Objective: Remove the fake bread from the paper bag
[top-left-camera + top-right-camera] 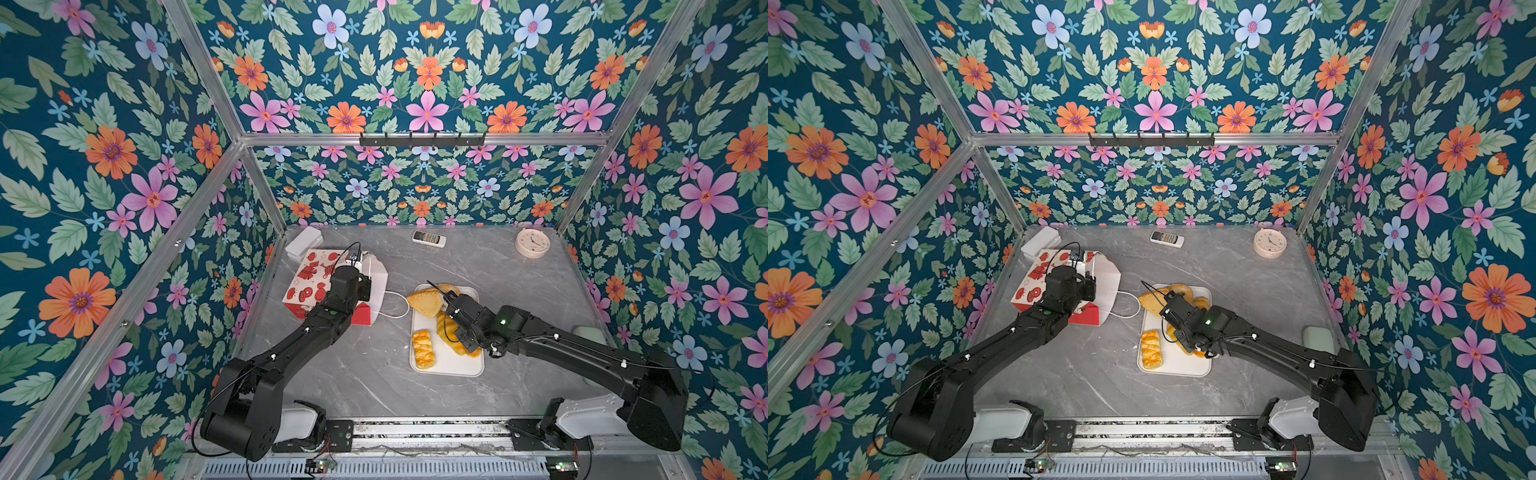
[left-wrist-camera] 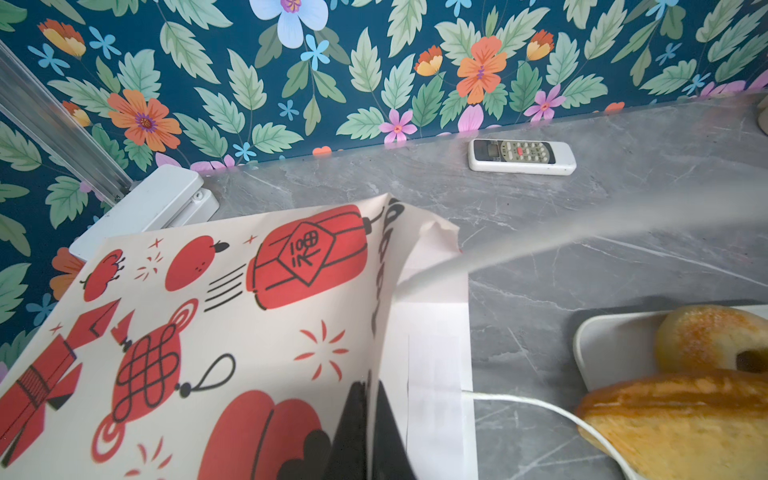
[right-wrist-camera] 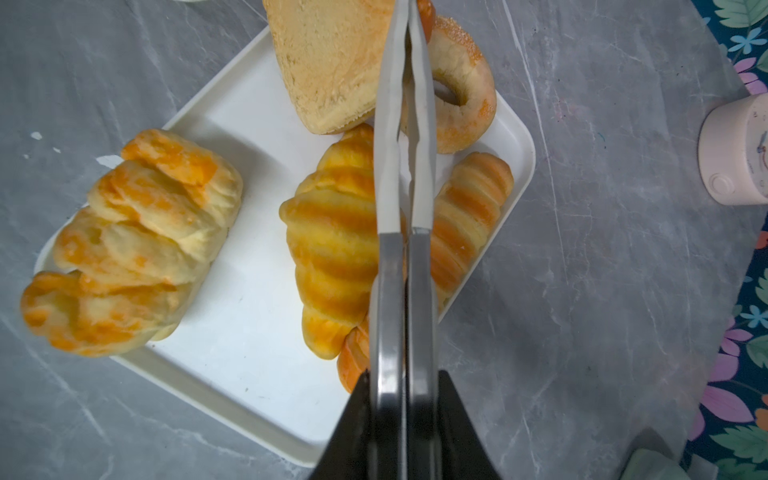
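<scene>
Your left gripper point(image 2: 368, 419) has its black jaws pinched tight on the open edge of the white paper bag with red festive prints point(image 2: 199, 340). The bag sits left of the flat white rectangular tray point(image 3: 249, 345) in both top views. Your right gripper point(image 3: 405, 390) is clamped on silver metal tongs point(image 3: 388, 174), whose blades are nearly together above the tray. The glossy golden fake bread point(image 3: 332, 249) lies on the tray.

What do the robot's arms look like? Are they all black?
Mostly! Both the left arm and right arm are chunky black tubes with rounded joints on white bases. Thin black cables loop along them, with small white clips, and each has a green light. The right gripper has two black fingers, holding long, thin, silvery-grey tongs.
</scene>
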`<state>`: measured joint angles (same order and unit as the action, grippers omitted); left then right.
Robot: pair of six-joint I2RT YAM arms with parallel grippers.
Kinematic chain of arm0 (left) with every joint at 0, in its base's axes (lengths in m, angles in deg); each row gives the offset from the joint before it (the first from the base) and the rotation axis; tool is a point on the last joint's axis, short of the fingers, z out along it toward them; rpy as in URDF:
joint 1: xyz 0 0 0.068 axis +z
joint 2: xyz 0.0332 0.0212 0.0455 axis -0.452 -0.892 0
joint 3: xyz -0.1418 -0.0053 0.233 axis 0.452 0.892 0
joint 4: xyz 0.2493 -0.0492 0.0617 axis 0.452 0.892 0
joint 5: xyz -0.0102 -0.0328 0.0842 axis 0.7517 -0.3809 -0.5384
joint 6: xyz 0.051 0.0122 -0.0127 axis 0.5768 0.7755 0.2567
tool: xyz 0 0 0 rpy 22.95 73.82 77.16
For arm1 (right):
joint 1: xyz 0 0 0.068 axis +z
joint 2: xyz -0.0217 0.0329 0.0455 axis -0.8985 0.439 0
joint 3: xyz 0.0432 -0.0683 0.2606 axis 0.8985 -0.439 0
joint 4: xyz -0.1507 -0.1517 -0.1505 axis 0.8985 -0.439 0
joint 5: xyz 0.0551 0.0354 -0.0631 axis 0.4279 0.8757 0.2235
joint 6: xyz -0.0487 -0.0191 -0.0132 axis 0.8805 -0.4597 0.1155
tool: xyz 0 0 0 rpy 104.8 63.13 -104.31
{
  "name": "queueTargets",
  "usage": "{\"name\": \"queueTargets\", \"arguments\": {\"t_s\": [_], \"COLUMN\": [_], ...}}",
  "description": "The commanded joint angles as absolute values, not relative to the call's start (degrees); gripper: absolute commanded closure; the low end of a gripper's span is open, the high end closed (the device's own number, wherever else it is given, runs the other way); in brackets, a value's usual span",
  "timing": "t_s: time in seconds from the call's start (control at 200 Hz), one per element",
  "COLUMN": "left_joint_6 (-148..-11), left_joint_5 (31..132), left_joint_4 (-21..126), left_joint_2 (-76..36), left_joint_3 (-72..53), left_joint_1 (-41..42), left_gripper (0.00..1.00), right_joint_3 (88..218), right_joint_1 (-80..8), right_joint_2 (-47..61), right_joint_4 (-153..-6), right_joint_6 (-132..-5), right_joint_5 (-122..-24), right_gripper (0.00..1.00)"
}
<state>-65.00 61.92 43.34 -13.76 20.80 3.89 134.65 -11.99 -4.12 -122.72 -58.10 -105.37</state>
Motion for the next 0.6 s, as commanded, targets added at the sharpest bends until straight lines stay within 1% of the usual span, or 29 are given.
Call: {"name": "queueTargets", "arguments": {"t_s": [0.0,0.12,0.22,0.595], "left_joint_6": [-65.1,-65.2,-65.2,-65.2], "left_joint_5": [61.7,62.0,62.0,61.9], "left_joint_4": [41.3,41.1,41.0,40.8], "left_joint_2": [-13.7,-13.9,-13.9,-13.7], "left_joint_3": [20.9,20.8,20.8,21.5], "left_joint_1": [3.8,3.9,4.0,4.0], "left_gripper": [1.0,1.0,1.0,1.0], "right_joint_3": [134.2,134.3,134.0,131.4], "right_joint_1": [-10.8,-8.9,-8.2,-8.2], "right_joint_2": [-5.3,-5.4,-6.2,-12.4], "right_joint_4": [-123.1,-124.3,-124.7,-122.7], "right_joint_6": [-58.6,-59.1,-60.1,-61.7], "right_joint_5": [-102.7,-102.0,-99.5,-89.9], "right_gripper": [0.9,0.85,0.84,0.69]}}
